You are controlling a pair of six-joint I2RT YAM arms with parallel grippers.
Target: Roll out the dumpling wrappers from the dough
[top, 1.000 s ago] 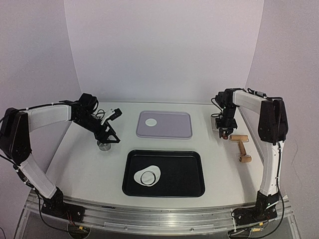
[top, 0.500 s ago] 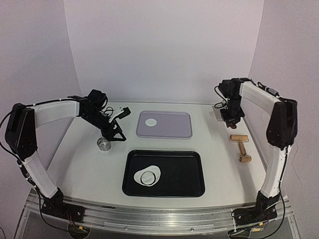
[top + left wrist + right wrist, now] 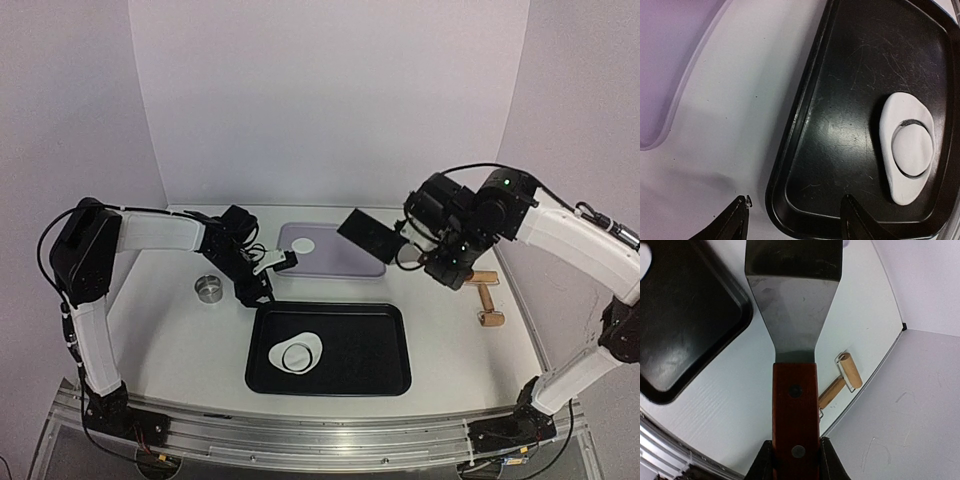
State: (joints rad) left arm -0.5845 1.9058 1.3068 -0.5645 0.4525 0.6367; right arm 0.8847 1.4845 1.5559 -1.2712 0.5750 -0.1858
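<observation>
A flat white dough sheet (image 3: 297, 352) with a round disc cut in it lies in the black tray (image 3: 380, 375); it also shows in the left wrist view (image 3: 905, 147). One dumpling wrapper (image 3: 303, 245) lies on the purple tray (image 3: 350, 262). My left gripper (image 3: 258, 288) is open and empty, low over the black tray's far left corner (image 3: 775, 200). My right gripper (image 3: 432, 262) is shut on a spatula's red wooden handle (image 3: 795, 410). Its steel blade (image 3: 370, 235) hangs above the purple tray's right end.
A small steel ring (image 3: 209, 288) stands on the table left of my left gripper. A wooden roller (image 3: 485, 297) lies at the right, also in the right wrist view (image 3: 847, 372). The purple tray's edge shows in the left wrist view (image 3: 670, 60).
My left gripper moved right from the steel ring to the black tray's corner. My right gripper lifted the spatula from the far right and swung it toward the middle.
</observation>
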